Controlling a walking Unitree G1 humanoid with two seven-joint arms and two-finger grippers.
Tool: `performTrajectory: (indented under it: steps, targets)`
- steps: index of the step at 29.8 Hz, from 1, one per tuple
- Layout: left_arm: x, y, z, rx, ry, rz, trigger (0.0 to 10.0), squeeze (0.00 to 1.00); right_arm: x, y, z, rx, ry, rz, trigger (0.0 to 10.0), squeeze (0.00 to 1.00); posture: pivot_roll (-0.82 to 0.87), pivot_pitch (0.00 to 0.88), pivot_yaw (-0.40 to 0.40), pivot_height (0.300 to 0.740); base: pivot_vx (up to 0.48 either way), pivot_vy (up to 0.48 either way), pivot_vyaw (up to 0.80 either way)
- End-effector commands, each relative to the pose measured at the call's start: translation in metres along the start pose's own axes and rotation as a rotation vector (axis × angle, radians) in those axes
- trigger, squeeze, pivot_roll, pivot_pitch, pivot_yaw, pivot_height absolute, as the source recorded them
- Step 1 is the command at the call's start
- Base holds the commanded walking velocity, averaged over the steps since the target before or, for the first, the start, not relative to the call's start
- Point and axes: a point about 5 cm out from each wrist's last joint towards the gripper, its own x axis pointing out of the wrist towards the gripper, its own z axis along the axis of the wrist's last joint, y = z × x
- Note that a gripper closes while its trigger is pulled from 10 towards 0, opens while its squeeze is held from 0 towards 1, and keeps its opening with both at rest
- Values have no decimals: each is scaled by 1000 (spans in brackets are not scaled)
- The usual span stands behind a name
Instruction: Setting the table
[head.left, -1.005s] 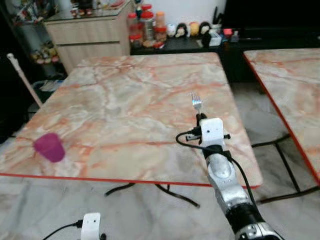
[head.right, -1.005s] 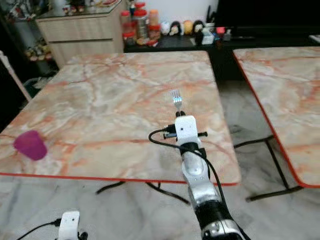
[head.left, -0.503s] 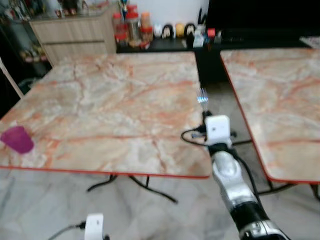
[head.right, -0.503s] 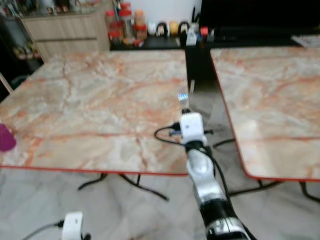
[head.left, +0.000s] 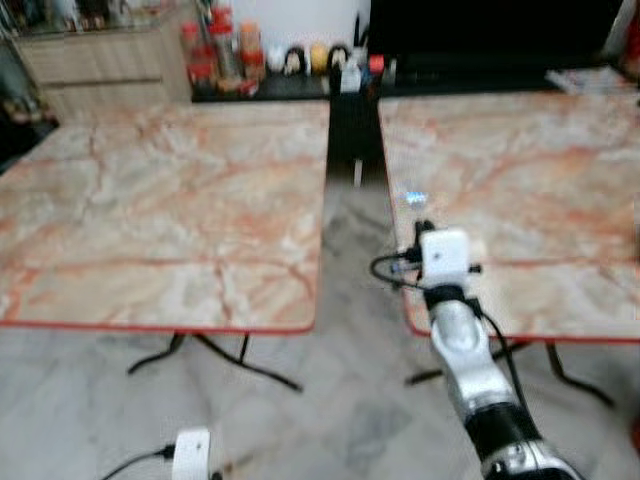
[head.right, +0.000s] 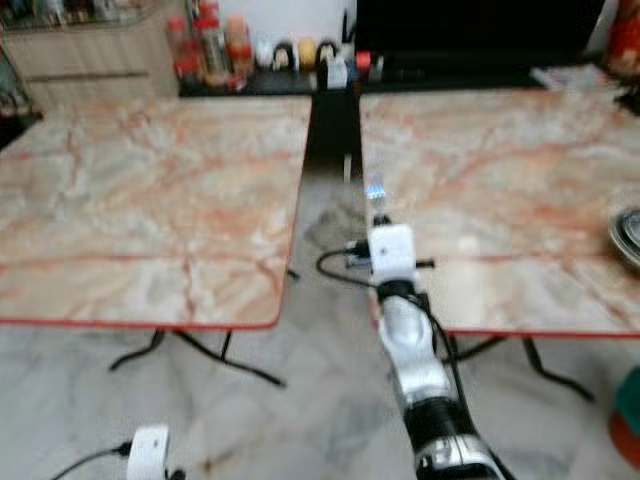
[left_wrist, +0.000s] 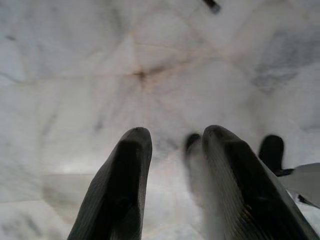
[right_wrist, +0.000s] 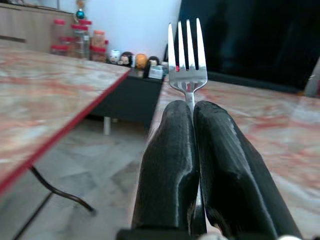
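My right gripper is shut on the handle of a silver fork, whose tines stand upright above the fingertips. In the eye views the fork is blurred and hangs over the near left corner of the right-hand marble table, close to its red edge. A second marble table stands to the left, with a gap of floor between the two. My left gripper hangs low over the pale floor, its fingers apart with nothing between them.
A metal dish lies on the right table, at the picture's right edge. A teal and red object sits at the bottom right. Behind the tables are a wooden cabinet, jars and a dark low unit. Black table legs splay across the floor.
The camera has swung right: the left table and pink cup slid leftward, the cup out of view, and the second table has come before the right gripper. The fork stays gripped.
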Motion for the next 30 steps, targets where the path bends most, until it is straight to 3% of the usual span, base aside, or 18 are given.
performTrajectory:
  steps: [1,8,18,30]
  targets:
    - [-1,9,-4,1,12,25,10000,0,2,3,-2,9,30,-8,10000,0,-32,33,69,740,0,-480,0]
    - [-1,8,-4,2,9,25,10000,0,6,-2,3,3,7,-16,10000,0,-38,32,70,740,0,-480,0]
    - [-1,6,-6,-7,13,22,10000,0,3,12,5,30,-12,23,10000,0,-40,35,65,740,0,-480,0]
    - [-1,4,-6,-7,14,19,10000,0,3,10,7,35,-25,22,10000,0,-45,37,63,740,0,-480,0]
